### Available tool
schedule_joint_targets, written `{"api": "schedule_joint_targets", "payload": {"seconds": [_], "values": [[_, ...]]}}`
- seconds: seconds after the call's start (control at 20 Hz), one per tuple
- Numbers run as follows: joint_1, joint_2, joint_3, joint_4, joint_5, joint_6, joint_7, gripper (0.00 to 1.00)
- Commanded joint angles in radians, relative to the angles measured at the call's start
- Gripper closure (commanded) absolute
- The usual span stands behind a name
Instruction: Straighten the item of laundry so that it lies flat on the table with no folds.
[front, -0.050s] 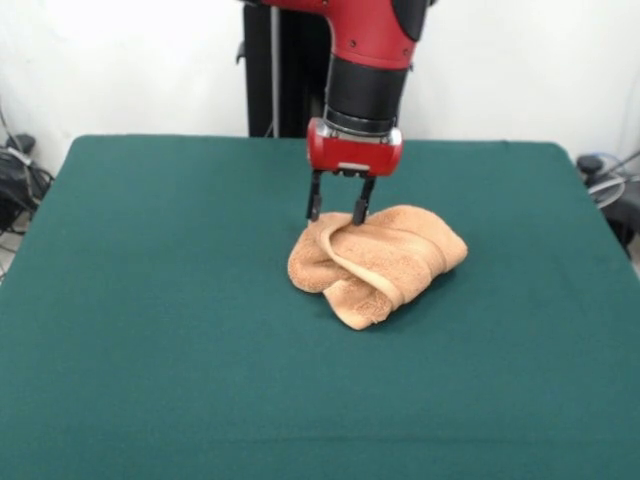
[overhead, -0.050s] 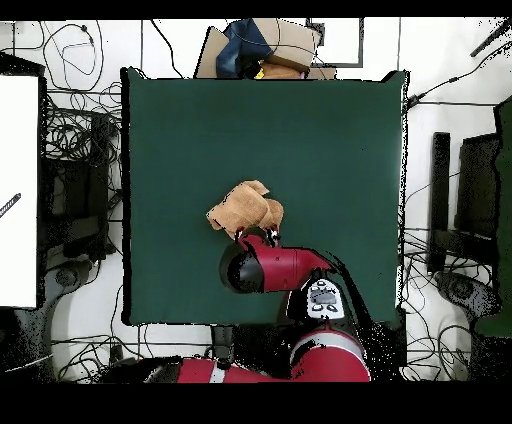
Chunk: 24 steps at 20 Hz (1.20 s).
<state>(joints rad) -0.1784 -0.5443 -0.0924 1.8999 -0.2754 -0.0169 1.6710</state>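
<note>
Towel (front, -0.050s: 375, 262) bunched mid-table (front, -0.050s: 150, 300), folds unresolved.
Gripper (front, -0.050s: 339, 211) at towel's far edge, fingers parted astride a raised fold, not yet clenched. Best pinched on one layer only, then dragged outward, low.

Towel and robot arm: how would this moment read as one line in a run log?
towel: crumpled, folded over itself | gripper: open, fingers straddling towel's far edge | table: green, towel near middle | task: not done
</note>
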Motion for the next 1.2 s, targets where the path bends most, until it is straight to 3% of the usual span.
{"api": "schedule_joint_targets", "payload": {"seconds": [0.05, 0.45, 1.2], "values": [[0.024, 0.023, -0.013, -0.053, -0.001, 0.048, 0.113, 0.0], [0.004, -0.065, 0.012, -0.021, 0.01, 0.12, 0.101, 0.0], [0.017, 0.001, -0.001, -0.027, 0.01, 0.049, 0.13, 0.0]]}}
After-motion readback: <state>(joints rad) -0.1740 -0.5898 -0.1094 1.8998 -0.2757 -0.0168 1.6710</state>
